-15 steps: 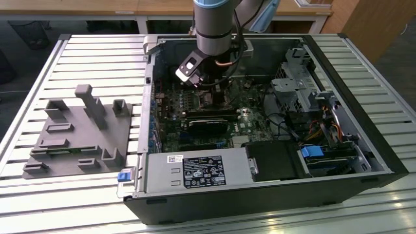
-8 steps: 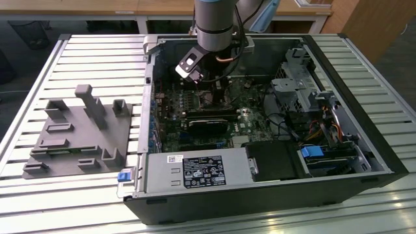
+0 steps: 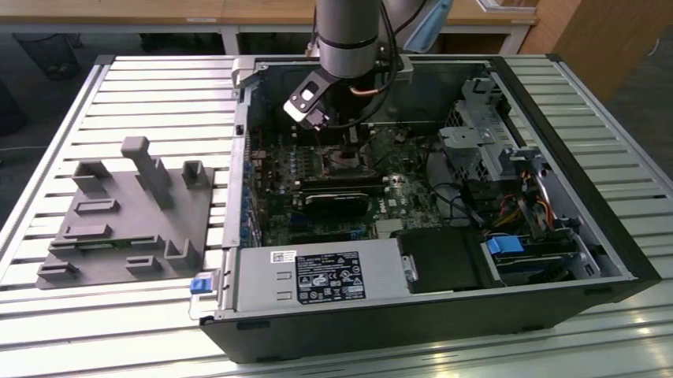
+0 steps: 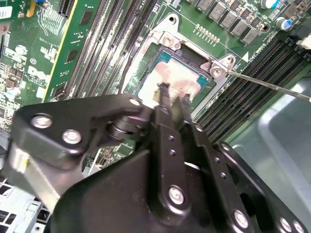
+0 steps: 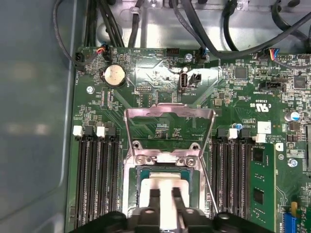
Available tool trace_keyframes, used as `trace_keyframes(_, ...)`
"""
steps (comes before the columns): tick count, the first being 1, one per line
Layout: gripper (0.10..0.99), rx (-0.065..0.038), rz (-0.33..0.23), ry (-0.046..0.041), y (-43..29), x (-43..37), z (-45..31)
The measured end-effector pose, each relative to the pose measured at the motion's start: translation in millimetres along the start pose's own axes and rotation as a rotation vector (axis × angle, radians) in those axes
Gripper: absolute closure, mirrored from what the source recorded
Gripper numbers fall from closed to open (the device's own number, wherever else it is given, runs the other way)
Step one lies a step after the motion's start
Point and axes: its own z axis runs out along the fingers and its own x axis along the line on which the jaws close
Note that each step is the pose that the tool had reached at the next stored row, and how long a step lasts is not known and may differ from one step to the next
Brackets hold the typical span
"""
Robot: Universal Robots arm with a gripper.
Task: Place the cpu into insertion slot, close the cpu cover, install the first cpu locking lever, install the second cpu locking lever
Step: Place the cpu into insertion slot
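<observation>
The cpu [image 4: 181,76] [image 5: 165,181] lies flat, pale silvery face up, in the black insertion slot [image 4: 190,56] [image 5: 141,177] on the green motherboard. My gripper [image 4: 172,96] [image 5: 165,195] [image 3: 352,140] hovers right over the chip. Its two black fingertips stand a narrow gap apart, and only the chip's face shows between them. The cpu cover [image 5: 169,112] stands swung up on its hinge, away from the slot. A thin wire locking lever [image 4: 272,87] sticks out free beside the socket.
The open computer case [image 3: 589,197] lies on a slatted table. Inside are a memory module, a grey power supply box [image 3: 315,276], a drive cage [image 3: 484,134] and cables. Memory slots [image 5: 97,179] flank the socket. A grey fixture [image 3: 126,213] sits at the exterior view's left.
</observation>
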Motion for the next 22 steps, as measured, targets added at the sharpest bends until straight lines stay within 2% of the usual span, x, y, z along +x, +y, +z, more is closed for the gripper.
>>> trace_keyframes(1,0.902,0.001,0.0,0.0001,0.2,0.0,-0.2)
trace_keyframes(2,0.902,0.002,0.0,-0.0001,0.3,0.0,-0.7)
trace_keyframes(3,0.961,0.002,0.0,-0.0002,0.3,0.0,-1.1)
trace_keyframes(4,0.98,0.002,0.0,-0.0001,0.3,0.0,-1.4)
trace_keyframes(22,0.98,0.004,0.0,-0.0001,1.1,0.1,-8.6)
